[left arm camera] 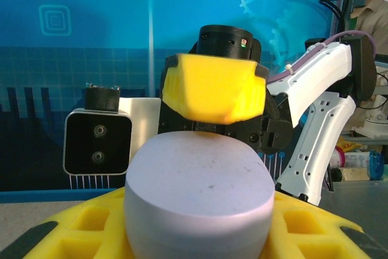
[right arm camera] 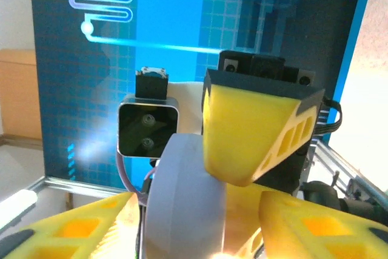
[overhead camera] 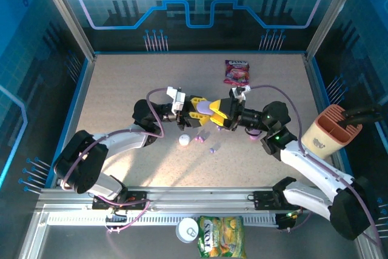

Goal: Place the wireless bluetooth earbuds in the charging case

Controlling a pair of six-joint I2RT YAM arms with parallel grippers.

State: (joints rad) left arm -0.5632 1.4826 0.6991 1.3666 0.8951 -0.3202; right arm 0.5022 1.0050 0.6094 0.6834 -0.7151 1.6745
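- While the charging case (left arm camera: 200, 192) hangs above the surface (overhead camera: 121, 89) between both arms, the left end effector (overhead camera: 200, 112) looks clenched on its sides
- The right end effector (overhead camera: 219, 112) straddles the case loosely, with a gap beside one pad
- The earbuds (overhead camera: 212, 149) lie loose on the surface, at about six o'clock from the case
- They look tiny, light, glossy and probably slippery, so pinch each gently across its body or it may squirt away

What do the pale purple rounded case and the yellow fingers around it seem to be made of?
The pale purple rounded case looks like smooth matt plastic: even colour, soft shading. The yellow fingers look like rigid matt plastic, perhaps printed: hollow rectangular cells show.
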